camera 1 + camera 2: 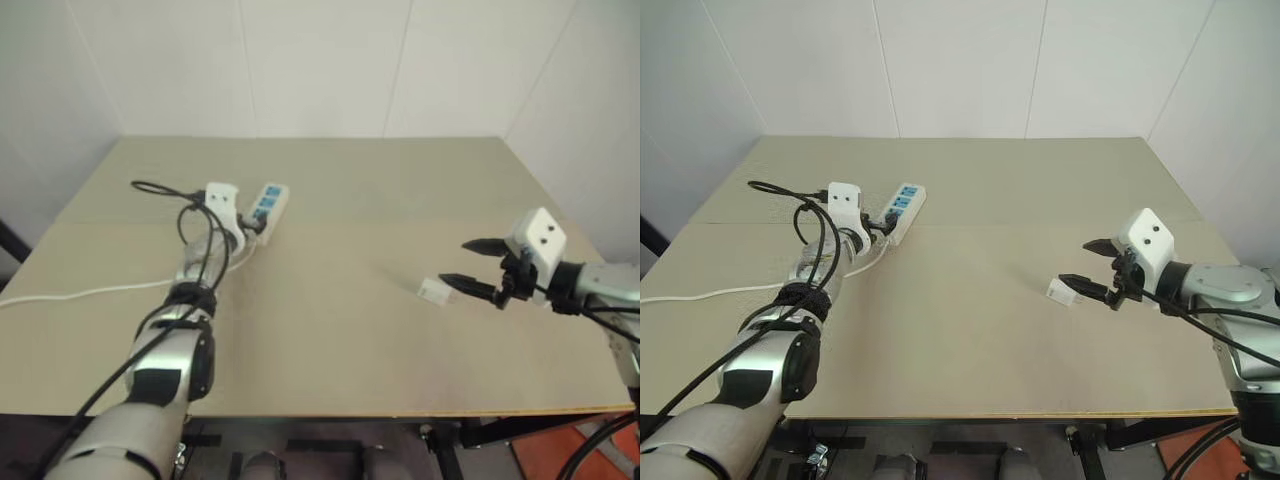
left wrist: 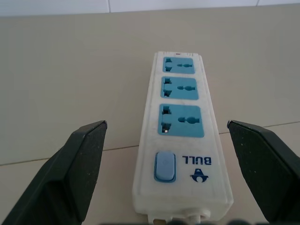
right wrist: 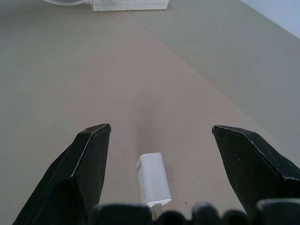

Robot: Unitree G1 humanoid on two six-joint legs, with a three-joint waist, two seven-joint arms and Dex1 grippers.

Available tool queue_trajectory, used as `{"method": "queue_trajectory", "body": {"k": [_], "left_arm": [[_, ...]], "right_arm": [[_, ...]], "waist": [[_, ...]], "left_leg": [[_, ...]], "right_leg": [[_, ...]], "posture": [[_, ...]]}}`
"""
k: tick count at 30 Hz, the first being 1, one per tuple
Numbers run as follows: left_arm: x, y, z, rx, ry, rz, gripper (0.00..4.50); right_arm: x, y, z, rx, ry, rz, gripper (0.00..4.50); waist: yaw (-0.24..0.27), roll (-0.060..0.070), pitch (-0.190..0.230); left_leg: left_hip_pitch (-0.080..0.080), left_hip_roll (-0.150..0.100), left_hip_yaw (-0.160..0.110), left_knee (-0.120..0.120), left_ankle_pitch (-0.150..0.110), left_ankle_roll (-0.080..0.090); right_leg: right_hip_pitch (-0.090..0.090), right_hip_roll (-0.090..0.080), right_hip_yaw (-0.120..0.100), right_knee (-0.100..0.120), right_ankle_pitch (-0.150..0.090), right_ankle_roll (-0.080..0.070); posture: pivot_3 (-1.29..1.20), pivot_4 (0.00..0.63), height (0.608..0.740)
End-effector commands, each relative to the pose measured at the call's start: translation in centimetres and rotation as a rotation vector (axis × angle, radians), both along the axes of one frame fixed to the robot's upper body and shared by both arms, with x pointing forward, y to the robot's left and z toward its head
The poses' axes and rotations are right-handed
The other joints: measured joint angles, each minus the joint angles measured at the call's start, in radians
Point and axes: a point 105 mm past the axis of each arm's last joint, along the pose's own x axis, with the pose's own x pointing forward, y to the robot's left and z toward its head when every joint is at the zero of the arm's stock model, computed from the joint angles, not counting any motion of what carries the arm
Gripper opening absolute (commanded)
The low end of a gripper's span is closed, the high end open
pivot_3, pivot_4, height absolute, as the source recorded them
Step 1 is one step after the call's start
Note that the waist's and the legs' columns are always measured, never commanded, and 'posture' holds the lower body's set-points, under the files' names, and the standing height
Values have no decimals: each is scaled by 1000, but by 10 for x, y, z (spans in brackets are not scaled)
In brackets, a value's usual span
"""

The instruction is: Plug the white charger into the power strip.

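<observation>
You are looking down on a beige counter [image 1: 330, 340] set against white walls. Take the strip [image 1: 268, 207] as your landmark: it is a long white bar lying toward the far left of the counter, with three blue socket faces in a row and a blue switch at its near end.

Left of the strip, a thin white cord [image 1: 80, 294] trails across the counter to the left edge.

At the strip's near end sits your left end effector [image 2: 164, 159]. Its two black fingers [image 2: 70, 173] stand wide apart, one on each side of the switch end, and hold nothing. In the left wrist view the switch end lies between the fingers, and none of the three sockets has anything plugged in. Whether the fingers touch the strip cannot be told.

Well to the right of the strip, toward the near right of the counter, the charger [image 1: 432, 291] lies on its side on the bare surface, a small white block.

Just right of the charger is your right end effector [image 1: 470, 267]. Its fingers are also spread wide and empty. In the right wrist view the charger [image 3: 153, 179] rests on the counter between the two fingers, touching neither.
</observation>
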Motion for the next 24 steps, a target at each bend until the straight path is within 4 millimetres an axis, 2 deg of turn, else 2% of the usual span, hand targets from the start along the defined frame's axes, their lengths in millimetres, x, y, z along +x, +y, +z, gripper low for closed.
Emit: {"method": "queue_trajectory", "body": {"k": [1, 3, 8, 9, 17, 24], "left_arm": [[2, -7, 3, 9, -2, -13, 4500], [1, -10, -4, 16, 24, -26, 4500], [0, -17, -15, 28, 63, -28, 3362], [0, -18, -15, 32, 65, -30, 3245], [0, -17, -16, 45, 67, -41, 3245], [-6, -29, -16, 113, 33, -197, 3245]], "right_arm": [[-6, 2, 12, 9, -48, -3, 4090], [-7, 3, 12, 13, -47, -4, 4090], [-9, 5, 12, 25, -51, -8, 4132], [-9, 6, 12, 27, -53, -10, 4132], [-12, 4, 12, 28, -54, -23, 4132], [-14, 1, 9, 31, -50, -35, 4132]], "waist": [[0, 0, 0], [0, 0, 0], [1, 0, 0], [1, 0, 0], [3, 0, 0], [4, 0, 0]], "left_leg": [[0, 0, 0, 0, 0, 0], [0, 0, 0, 0, 0, 0], [0, 0, 0, 0, 0, 0], [0, 0, 0, 0, 0, 0], [0, -1, -1, 0, 0, 0], [0, -1, -1, 0, 0, 0]], "right_leg": [[0, 0, 0, 0, 0, 0], [0, 0, 0, 0, 0, 0], [0, 0, 0, 0, 0, 0], [0, 0, 0, 0, 0, 0], [1, -1, 0, 0, 0, 1], [1, -1, 0, 0, 0, 1]], "posture": [[0, 150, 740], [0, 150, 740], [0, 150, 740], [0, 150, 740], [0, 150, 740], [0, 150, 740]]}}
